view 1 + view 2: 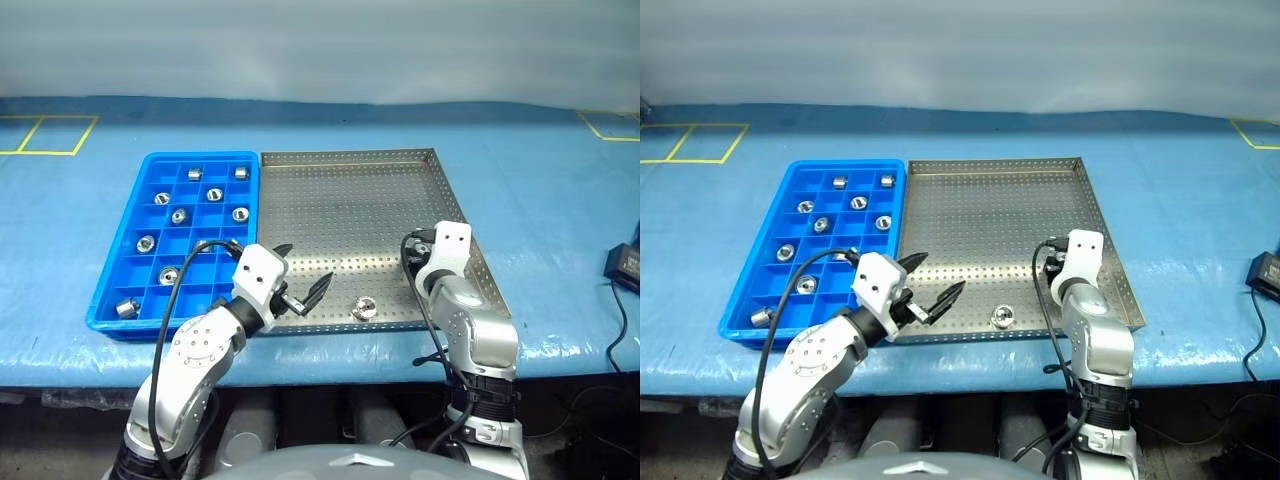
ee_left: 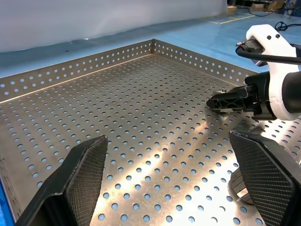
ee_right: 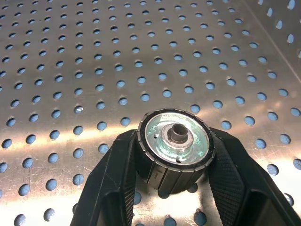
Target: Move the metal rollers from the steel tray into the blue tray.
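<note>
The right gripper's (image 3: 173, 188) two black fingers (image 3: 110, 188) are clenched on a metal roller (image 3: 174, 149) — one finger pressed to each flank of its ribbed wall, its flat end with the dark central hole facing up out of the grip. Roller and fingertips sit low over the perforated floor of the steel tray (image 1: 350, 200), close to the tray's right rim and toward its near edge. The left gripper (image 1: 302, 285) has its fingers (image 2: 77, 179) released and spread wide, nothing between them; they hang above the steel tray's near left corner, pointing across the tray toward the right gripper, whose black fingertips show beyond them in the left wrist view. Just past the left fingertips, between the two grippers, a second roller (image 1: 364, 308) lies loose on the perforated floor beside the tray's near rim. Behind the left fingers, on the far side of the steel tray's left rim and touching it, sits the blue tray (image 1: 130, 250); ten rollers (image 1: 180, 216) rest in its square compartments, one to a cell, spread from the far row to the nearest corner. Both trays lie on a blue tabletop (image 1: 540, 200), with yellow tape lines (image 1: 50, 135) at its far corners and a dark box with a cable (image 1: 623, 268) out past the right gripper.
</note>
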Tool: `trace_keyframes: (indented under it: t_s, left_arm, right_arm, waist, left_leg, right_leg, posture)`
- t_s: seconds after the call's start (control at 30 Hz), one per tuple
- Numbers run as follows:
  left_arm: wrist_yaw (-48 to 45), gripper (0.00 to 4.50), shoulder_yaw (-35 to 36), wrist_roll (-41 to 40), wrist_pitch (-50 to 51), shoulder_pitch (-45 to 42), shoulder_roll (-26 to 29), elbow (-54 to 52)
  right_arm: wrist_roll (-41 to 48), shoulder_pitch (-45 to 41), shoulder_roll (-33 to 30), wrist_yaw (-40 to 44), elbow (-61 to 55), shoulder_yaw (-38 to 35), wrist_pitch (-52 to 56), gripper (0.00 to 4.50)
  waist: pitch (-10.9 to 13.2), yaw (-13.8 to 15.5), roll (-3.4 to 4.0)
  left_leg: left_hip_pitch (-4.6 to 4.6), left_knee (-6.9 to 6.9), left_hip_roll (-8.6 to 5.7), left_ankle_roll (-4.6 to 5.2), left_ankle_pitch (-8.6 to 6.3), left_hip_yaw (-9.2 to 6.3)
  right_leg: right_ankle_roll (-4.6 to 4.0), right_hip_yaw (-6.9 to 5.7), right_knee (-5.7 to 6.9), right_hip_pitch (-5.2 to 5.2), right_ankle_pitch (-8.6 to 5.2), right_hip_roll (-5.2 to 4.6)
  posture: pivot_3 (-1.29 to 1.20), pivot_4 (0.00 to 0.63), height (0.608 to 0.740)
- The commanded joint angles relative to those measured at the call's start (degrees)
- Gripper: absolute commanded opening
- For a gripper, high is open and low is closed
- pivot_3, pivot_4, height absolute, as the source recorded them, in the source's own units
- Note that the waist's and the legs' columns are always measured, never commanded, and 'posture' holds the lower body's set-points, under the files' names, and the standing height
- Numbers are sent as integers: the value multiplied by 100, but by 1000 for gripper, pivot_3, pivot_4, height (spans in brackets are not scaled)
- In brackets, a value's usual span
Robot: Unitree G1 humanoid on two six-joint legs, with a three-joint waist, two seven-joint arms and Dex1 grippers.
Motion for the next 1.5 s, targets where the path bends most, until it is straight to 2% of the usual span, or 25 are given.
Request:
trace_keyframes:
  t_s: [0.03,0.17,0.33,0.5,0.7,0.93,1.3,1.5]
  left_arm:
    - [384,4500,172,114,-280,70,-261,-158]
    - [966,4500,463,321,-497,165,-683,-147]
    - [1344,4500,779,502,-569,227,-833,-395]
    - [1551,4500,1044,615,-521,416,-850,-706]
    - [1542,4500,1205,490,-479,1145,-858,-958]
    - [1448,4500,977,397,-559,1689,-858,-1077]
    - [1325,4500,855,357,-498,1513,-814,-999]
    - [1148,4500,741,323,-381,1244,-714,-946]
  right_arm:
    - [103,-116,-47,261,-157,390,-78,1779]
    - [202,-421,-174,734,-485,1071,71,1779]
    - [374,-1155,-277,1220,-714,1782,311,1779]
    - [432,-1741,-58,1436,-512,2304,305,1779]
    - [466,-2125,338,1620,-53,2834,212,1779]
    - [457,-2132,485,1781,379,3146,118,1779]
    - [471,-1754,101,1862,532,3068,268,1779]
    - [548,-1569,53,1826,239,2964,428,3818]
  waist:
    - [0,8,0]
    - [1,32,0]
    - [2,111,-2]
    - [2,348,-4]
    - [3,583,-5]
    - [4,942,-7]
    - [4,1381,-5]
    - [2,1493,-6]
  left_leg:
    - [0,0,0,0,0,0]
    - [-1,-1,0,0,0,0]
    - [-1,-2,2,1,1,-4]
    - [-6,-14,-1,1,1,-10]
    - [-12,-18,-4,2,-1,-14]
    - [-15,-13,-3,1,-1,-25]
    - [-28,-19,-1,-2,-3,-33]
    - [-27,-16,-1,-2,-3,-35]
  right_leg:
    - [0,0,0,0,0,0]
    - [7,1,-1,-2,4,0]
    - [10,-2,1,-2,6,3]
    - [25,-8,-12,-3,16,1]
    - [23,-16,-17,-6,15,-6]
    - [-10,-39,-19,-5,-7,-11]
    - [-23,-60,-22,-14,-16,-12]
    - [-23,-65,-22,-11,-17,-13]
  posture:
    - [207,150,740]
    - [247,150,740]
    - [316,150,740]
    - [384,150,740]
    - [464,150,740]
    - [505,150,740]
    - [467,150,740]
    - [412,150,740]
